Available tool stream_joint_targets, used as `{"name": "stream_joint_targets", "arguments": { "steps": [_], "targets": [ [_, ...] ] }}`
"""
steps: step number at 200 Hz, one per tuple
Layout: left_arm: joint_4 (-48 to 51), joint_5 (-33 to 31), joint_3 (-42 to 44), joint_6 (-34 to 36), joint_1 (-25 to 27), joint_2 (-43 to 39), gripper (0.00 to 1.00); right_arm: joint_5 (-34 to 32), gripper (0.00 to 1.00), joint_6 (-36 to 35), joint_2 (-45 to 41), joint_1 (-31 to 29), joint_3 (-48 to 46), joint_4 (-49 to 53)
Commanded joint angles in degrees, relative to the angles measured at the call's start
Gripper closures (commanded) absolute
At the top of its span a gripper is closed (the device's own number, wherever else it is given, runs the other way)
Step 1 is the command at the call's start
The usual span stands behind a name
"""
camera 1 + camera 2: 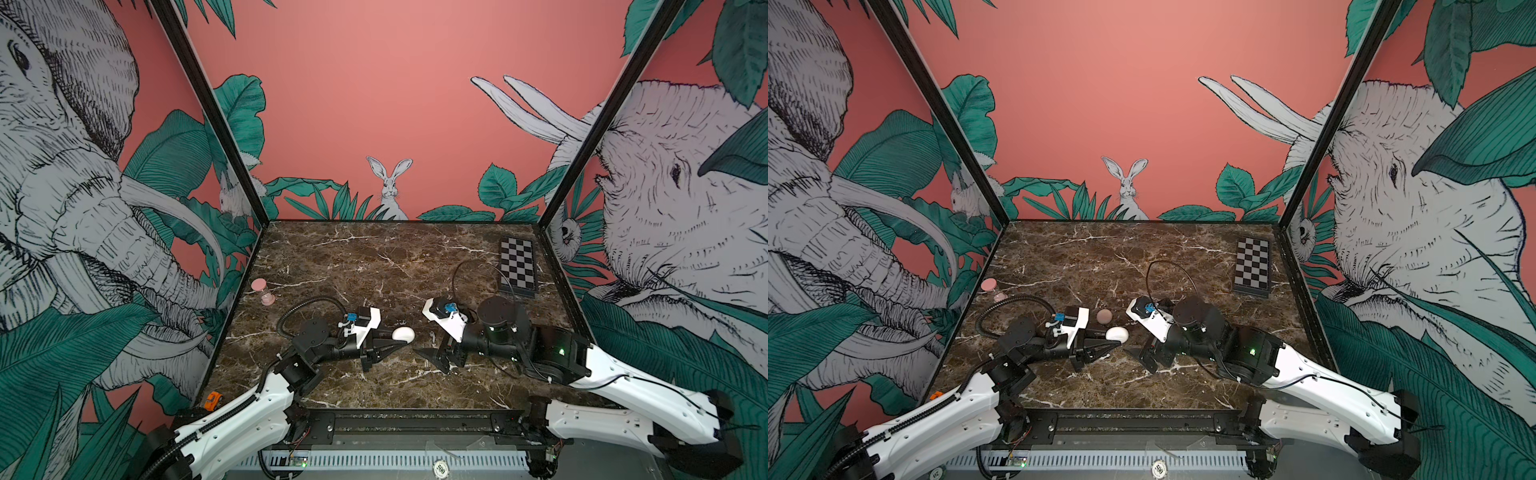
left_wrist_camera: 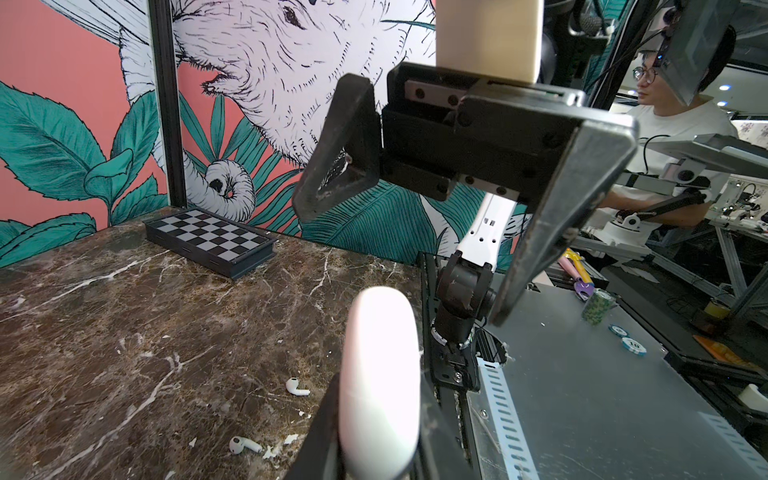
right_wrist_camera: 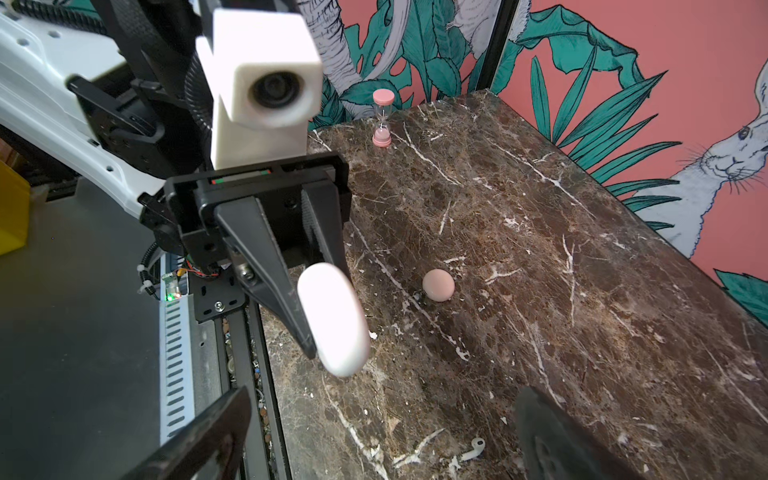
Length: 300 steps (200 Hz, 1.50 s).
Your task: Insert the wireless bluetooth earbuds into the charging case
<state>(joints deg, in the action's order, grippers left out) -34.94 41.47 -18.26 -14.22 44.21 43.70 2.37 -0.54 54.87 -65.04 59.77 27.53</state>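
Note:
My left gripper (image 1: 395, 344) is shut on a smooth white oval charging case (image 1: 404, 334), its lid closed, held well above the marble near the front middle. In the left wrist view the case (image 2: 380, 386) stands on edge between the dark fingers (image 2: 324, 436). Two wireless bluetooth earbuds lie loose on the marble beside it, one (image 2: 297, 387) farther off and one (image 2: 245, 444) closer. My right gripper (image 1: 440, 353) faces the left one, open and empty. In the right wrist view an earbud (image 3: 473, 449) lies between its spread fingers (image 3: 199, 440), nearer the other finger.
A round pinkish case (image 1: 1104, 316) sits on the marble behind the two grippers. A pink hourglass (image 1: 262, 291) stands at the left wall. A folded chessboard (image 1: 517, 266) lies at the back right. A small orange toy (image 1: 212, 401) sits at the front left corner.

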Motion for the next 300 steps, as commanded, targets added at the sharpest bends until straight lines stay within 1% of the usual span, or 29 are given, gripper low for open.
{"name": "stream_joint_targets", "arguments": {
  "steps": [1, 28, 100, 117, 162, 216, 300],
  "targets": [
    [0.05, -0.80, 0.68, 1.19, 0.31, -1.33, 1.00, -4.62, 0.02, -2.28, 0.66, -1.33, 1.32, 0.05],
    [0.08, 0.33, 0.68, 2.08, 0.79, -0.60, 1.00, -6.82, 0.02, -3.05, 1.29, -2.06, 1.34, 0.09],
    [0.59, 0.99, 0.79, 2.72, 1.18, -0.82, 1.00, -10.88, 0.02, -3.87, 2.27, -2.29, 1.58, 0.07],
    [0.99, 1.40, 0.69, 2.96, 1.28, -0.66, 1.00, -10.71, 0.02, -3.75, 2.00, -2.30, 1.34, -0.42],
    [1.71, 2.29, 0.60, 3.36, 1.57, -0.55, 1.00, -6.42, 0.02, -3.18, 2.50, -2.46, 0.77, -1.86],
    [3.50, 4.03, 0.08, 4.94, 2.38, -0.11, 1.00, -8.89, 0.02, -2.97, 3.21, -2.70, 0.90, -2.78],
    [4.74, 4.58, 0.07, 6.20, 3.07, -0.21, 1.00, -11.28, 0.02, -2.46, 3.58, -2.60, 0.65, -3.14]
  ]
}}
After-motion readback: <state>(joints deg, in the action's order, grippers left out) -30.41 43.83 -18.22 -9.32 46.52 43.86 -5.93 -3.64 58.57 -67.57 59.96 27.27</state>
